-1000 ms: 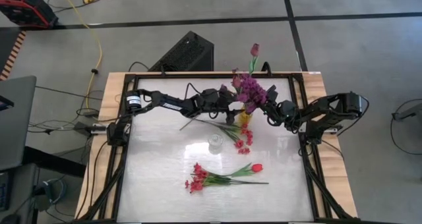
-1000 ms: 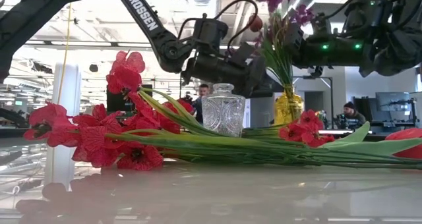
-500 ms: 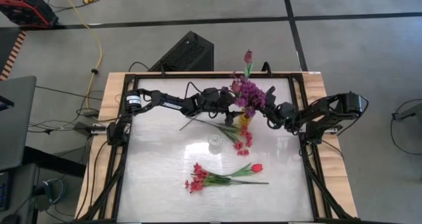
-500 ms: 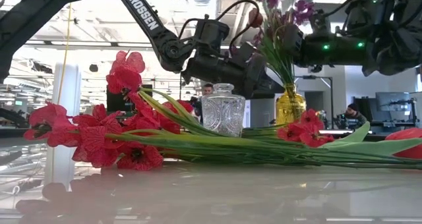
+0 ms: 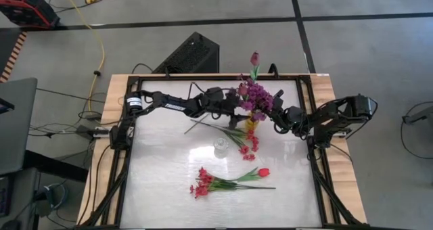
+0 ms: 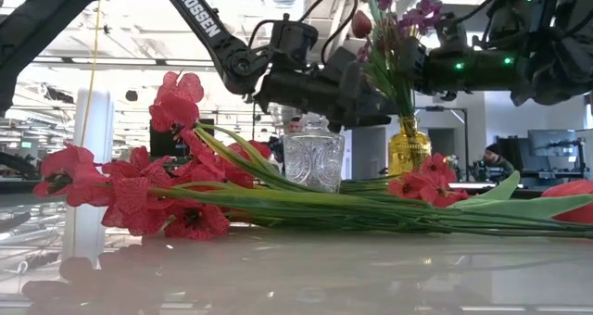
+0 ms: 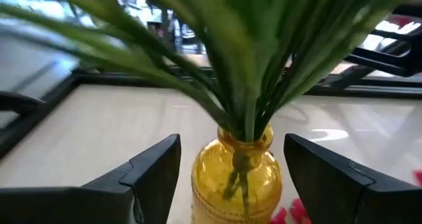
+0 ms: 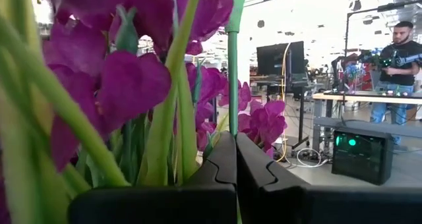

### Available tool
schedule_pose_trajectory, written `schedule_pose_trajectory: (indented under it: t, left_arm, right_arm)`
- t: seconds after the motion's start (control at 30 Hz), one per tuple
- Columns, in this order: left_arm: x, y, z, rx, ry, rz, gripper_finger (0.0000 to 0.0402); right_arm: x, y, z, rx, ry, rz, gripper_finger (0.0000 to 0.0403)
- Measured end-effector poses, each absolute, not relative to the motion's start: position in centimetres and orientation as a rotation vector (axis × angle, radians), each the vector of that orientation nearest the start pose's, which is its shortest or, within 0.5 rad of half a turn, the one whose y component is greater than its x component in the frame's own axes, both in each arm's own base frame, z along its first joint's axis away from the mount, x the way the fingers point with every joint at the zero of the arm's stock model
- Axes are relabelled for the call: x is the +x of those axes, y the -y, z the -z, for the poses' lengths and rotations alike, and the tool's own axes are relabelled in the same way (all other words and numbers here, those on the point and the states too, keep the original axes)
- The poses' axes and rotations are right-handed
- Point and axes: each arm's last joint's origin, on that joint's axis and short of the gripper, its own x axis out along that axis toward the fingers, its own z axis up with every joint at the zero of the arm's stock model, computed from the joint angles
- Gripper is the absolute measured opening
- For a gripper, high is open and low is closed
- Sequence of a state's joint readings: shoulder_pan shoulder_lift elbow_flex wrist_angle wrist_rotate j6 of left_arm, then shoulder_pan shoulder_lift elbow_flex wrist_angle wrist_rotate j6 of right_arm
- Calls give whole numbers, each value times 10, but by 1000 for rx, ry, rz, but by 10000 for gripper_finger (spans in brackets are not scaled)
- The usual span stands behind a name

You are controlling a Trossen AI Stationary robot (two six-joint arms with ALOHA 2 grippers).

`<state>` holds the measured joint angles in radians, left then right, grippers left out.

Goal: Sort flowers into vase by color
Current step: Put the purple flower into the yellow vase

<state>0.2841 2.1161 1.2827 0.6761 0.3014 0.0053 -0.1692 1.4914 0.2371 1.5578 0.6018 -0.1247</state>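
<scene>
1. High view: the yellow vase [image 5: 251,120] stands near the table's [image 5: 169,189] far edge, between the two arms, with purple flowers [image 5: 255,95] bunched above it and one tulip [image 5: 255,57] rising beyond them. The left gripper [image 5: 238,111] is just beside the vase on its left; the right gripper [image 5: 273,107] is at the purple blooms on the right. A clear vase [image 5: 220,147] stands nearer the table's middle. A red spray [image 5: 247,143] lies between the two vases, its stalk running off to the left. A second red bunch [image 5: 203,184] and a red tulip bud [image 5: 263,172] lie together nearer the front edge.

2. Low view: red flowers [image 6: 139,190] and long green stalks lie across the table in the foreground. Behind them stand the clear vase [image 6: 313,155] and the yellow vase [image 6: 408,150], the latter holding green stalks topped by purple blooms [image 6: 412,14]. Both arms hang above the vases. A person [image 6: 491,162] sits in the room behind.

3. Left wrist view: the left gripper [image 7: 232,165] is spread wide, a finger on either side of the yellow vase [image 7: 236,188], touching neither side. Green stalks [image 7: 247,66] fan out from the vase's neck.

4. Right wrist view: the right gripper [image 8: 235,151] has its fingers pressed together, pinching a green stem [image 8: 232,79] that rises straight from between the tips. Purple flowers [image 8: 132,79] crowd close beside it. A person [image 8: 395,53] stands at a bench in the room beyond.
</scene>
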Motion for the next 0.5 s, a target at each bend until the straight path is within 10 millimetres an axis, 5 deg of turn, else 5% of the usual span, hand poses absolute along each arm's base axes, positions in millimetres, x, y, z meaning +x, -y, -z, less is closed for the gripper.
schedule_pose_trajectory:
  t: [0.5]
  left_arm:
    - [460, -107, -181, 24, -206, -120, 294]
  right_arm:
    - [214, 53, -180, -33, 262, 779, 16]
